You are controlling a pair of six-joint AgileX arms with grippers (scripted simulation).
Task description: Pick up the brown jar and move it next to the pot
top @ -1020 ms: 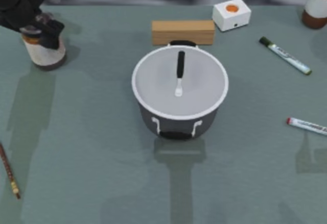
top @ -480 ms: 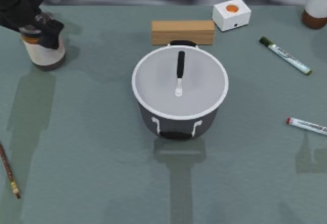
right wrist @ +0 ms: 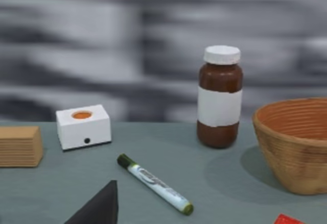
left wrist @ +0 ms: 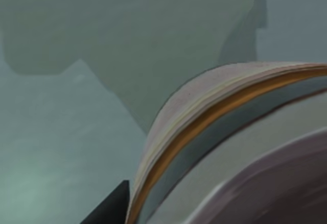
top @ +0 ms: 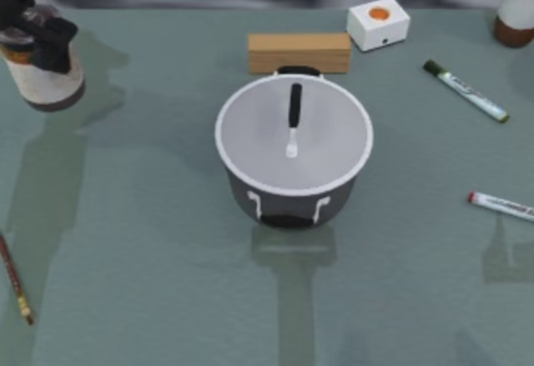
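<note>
**Jar held from above, far left of the pot**

The jar (top: 43, 72) is clamped at its lid by the left gripper (top: 37, 31), well apart from the pot (top: 294, 145), beyond its left side and slightly farther back. A top grip is judged to leave the round body free for setting down beside the pot. The jar's shadow falls offset toward the pot, which suggests it is lifted. In the left wrist view, glass wall, orange-brown contents and pale label appear as curved bands. The pot is a wide grey cylinder under a flat pale lid with a bar handle (top: 294, 118). The right gripper is out of the top view; a finger tip (right wrist: 99, 206) shows in the right wrist view, and its state cannot be told.
</note>
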